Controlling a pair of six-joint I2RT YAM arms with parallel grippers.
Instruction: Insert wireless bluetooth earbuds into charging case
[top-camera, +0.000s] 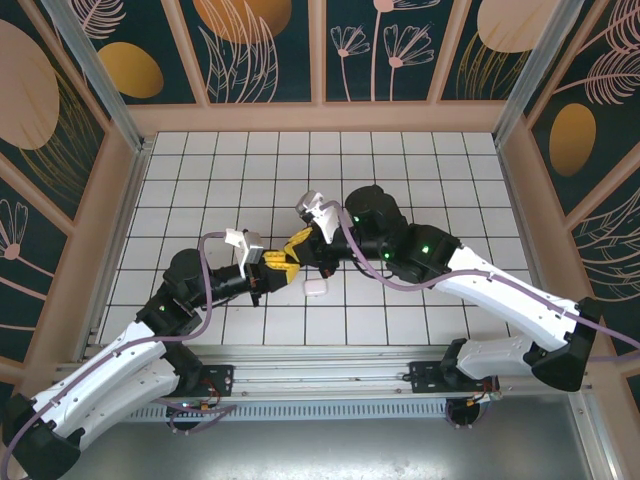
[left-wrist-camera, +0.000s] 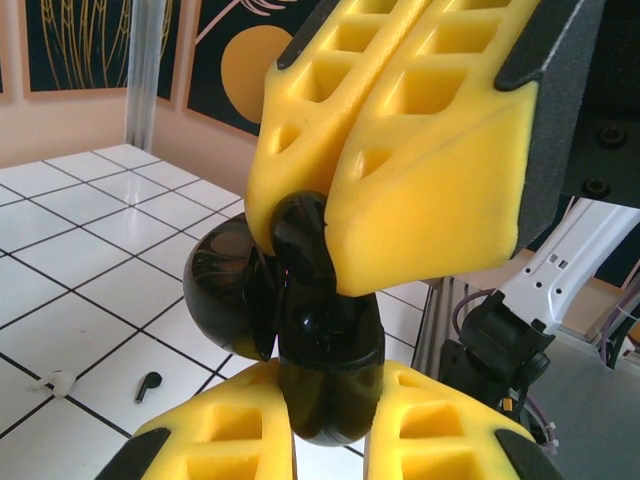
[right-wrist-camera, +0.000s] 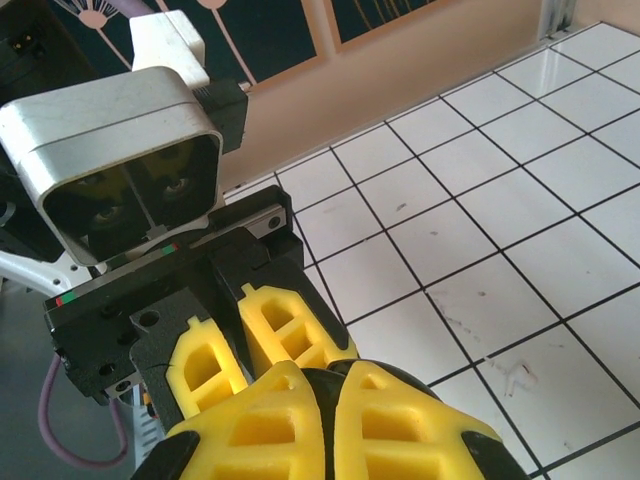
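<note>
Meeting tip to tip above the table (top-camera: 200, 180), about its middle, a little toward the near edge.

Pinching black case (left-wrist-camera: 325, 335) by the body with left gripper (left-wrist-camera: 328, 392). Upright in the left wrist view, lid (left-wrist-camera: 222, 300) swung open to one side.

Above it, right gripper (left-wrist-camera: 316, 242), fingers pressed together on what looks like a black earbud (left-wrist-camera: 298, 222). Rounded end between the pads, the rest running down into the case mouth.

Key relation: earbud straight over the case and touching it. Long axis roughly in line with the case's own, leaning slightly toward the lid. Right arm on the earbud, left arm only bracing.

Probably mid-insertion. Next move likely a short push along that axis, then letting go. Risk with any side load: case twisting in the left pads.

Contents:
- **Black case:** second well hidden by fingers, cannot tell if filled.
- **White case (top-camera: 315, 287), by the look:** on the table just beside the grippers, near-edge side. Open or shut, full or empty, cannot tell.
- **Loose on the tiles, lid side, left wrist view:** loose black earbud (left-wrist-camera: 148, 385) and white earbud (left-wrist-camera: 60, 382), near each other, well apart from all fingers.

At least two not yet in.
</note>
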